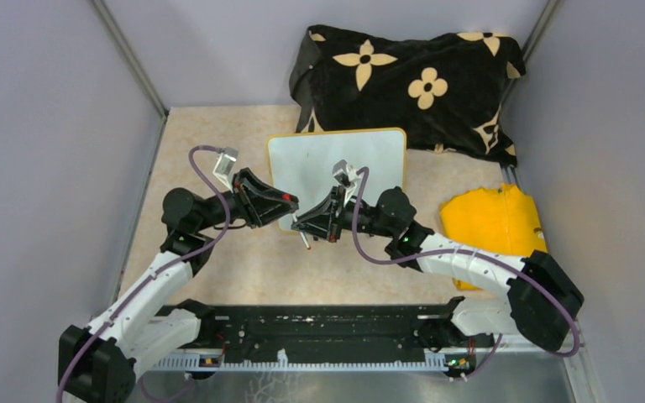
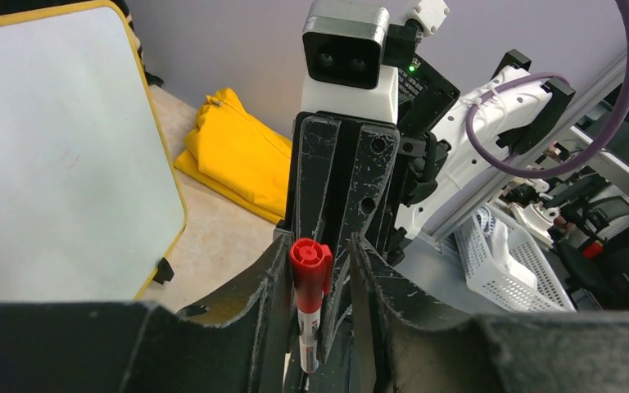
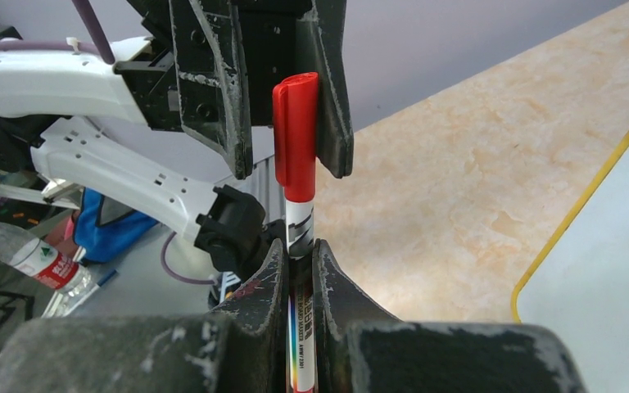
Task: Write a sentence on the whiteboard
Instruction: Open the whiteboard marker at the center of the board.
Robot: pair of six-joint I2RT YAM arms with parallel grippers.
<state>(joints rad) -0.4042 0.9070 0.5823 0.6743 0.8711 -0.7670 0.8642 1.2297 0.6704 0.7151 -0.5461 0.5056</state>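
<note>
- The right claw (image 3: 299, 254) is clenched on the marker (image 3: 299, 221). It grips the white barrel a little below the cap, so the marker stands up out of the fingers with the red cap (image 3: 296, 135) at the top.
- The left claw (image 2: 319, 246) faces it from the left with its fingers either side of the cap. From the right wrist, one finger lies against the cap and there is a gap at the other. I would call that claw released, not yet pinching.
- The two claws meet above the table (image 1: 218, 143), just at the near edge of the board (image 1: 302, 168).
- The board lies flat in the middle of the table, yellow frame all round. A black flowered cloth (image 1: 411, 80) is bunched at its far side, and a folded yellow cloth (image 1: 491, 222) sits to its right.
- I can see no sentence on the board. It looks blank white from above, and from the left wrist there is only a faint smudge.
- The task looks barely begun: the marker is in hand, but the cap is still on.
- What is left, as I judge it:
  - clamp the cap and pull it off;
  - bring the tip down to the board;
  - write the whole line.
</note>
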